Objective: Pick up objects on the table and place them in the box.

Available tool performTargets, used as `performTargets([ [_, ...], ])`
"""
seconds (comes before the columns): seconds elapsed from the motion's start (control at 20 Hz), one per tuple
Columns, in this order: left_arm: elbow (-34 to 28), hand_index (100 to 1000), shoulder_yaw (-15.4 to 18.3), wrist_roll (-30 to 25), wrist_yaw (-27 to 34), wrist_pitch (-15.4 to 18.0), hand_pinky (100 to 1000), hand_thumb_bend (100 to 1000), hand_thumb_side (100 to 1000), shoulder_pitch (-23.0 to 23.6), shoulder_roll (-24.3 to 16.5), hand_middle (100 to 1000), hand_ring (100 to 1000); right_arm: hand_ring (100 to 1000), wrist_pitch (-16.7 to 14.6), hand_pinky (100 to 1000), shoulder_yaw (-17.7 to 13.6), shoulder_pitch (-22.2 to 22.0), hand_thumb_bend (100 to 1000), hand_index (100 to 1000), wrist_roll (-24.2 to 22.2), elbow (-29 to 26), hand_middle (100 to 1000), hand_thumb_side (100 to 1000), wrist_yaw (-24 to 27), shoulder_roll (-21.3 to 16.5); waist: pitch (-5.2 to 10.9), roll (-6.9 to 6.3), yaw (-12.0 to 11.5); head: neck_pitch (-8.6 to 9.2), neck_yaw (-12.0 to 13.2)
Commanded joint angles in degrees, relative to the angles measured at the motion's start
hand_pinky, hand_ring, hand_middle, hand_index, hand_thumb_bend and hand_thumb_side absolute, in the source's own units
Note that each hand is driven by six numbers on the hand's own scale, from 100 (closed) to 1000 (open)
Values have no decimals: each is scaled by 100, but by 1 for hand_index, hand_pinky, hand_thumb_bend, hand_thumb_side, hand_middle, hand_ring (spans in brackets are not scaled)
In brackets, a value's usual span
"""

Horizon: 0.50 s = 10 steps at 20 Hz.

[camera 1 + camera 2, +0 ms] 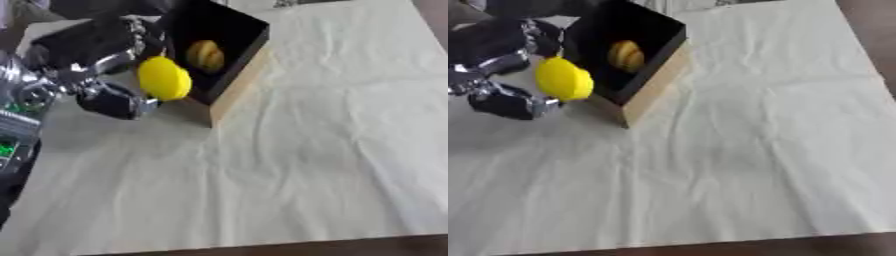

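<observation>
A bright yellow rounded object is held by my left hand, whose thumb and fingers curl around it just at the near left wall of the box. The box is black inside with tan cardboard sides and stands open at the upper left of the table. A yellow-orange rounded object lies inside it. My right hand shows in neither view.
A white creased cloth covers the table. A dark table edge runs along the bottom. My left arm, with silver joints, fills the left side.
</observation>
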State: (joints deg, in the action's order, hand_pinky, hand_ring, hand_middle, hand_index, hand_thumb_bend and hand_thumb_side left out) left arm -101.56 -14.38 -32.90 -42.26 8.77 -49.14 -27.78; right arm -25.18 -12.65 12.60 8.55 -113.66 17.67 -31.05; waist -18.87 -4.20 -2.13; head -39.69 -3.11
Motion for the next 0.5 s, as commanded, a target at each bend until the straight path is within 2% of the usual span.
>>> performTargets([
  [0.05, 347, 618, 316, 265, 322, 26, 811, 100, 100, -537, -280, 653, 705, 868, -35, 927, -22, 98, 100, 802, 7, -94, 586, 558, 23, -198, 101, 22, 39, 99, 60],
  [0.25, 1589, 620, 498, 626, 452, 426, 810, 100, 100, -1392, -215, 652, 703, 867, -47, 926, 24, 227, 100, 802, -41, -94, 586, 550, 93, -208, 30, 43, 177, 187, 179],
  [0.4, 2440, 623, 552, 861, 11, 856, 811, 100, 100, -1826, 40, 657, 710, 867, -66, 926, 62, 331, 100, 802, -96, -94, 586, 549, 163, -199, -31, 71, 307, 255, 323],
  [0.5, 2883, 625, 643, 1064, -496, 1017, 811, 100, 100, -1978, 246, 658, 709, 868, -63, 927, 84, 396, 100, 802, -137, -94, 586, 550, 208, -168, -71, 93, 387, 297, 428],
])
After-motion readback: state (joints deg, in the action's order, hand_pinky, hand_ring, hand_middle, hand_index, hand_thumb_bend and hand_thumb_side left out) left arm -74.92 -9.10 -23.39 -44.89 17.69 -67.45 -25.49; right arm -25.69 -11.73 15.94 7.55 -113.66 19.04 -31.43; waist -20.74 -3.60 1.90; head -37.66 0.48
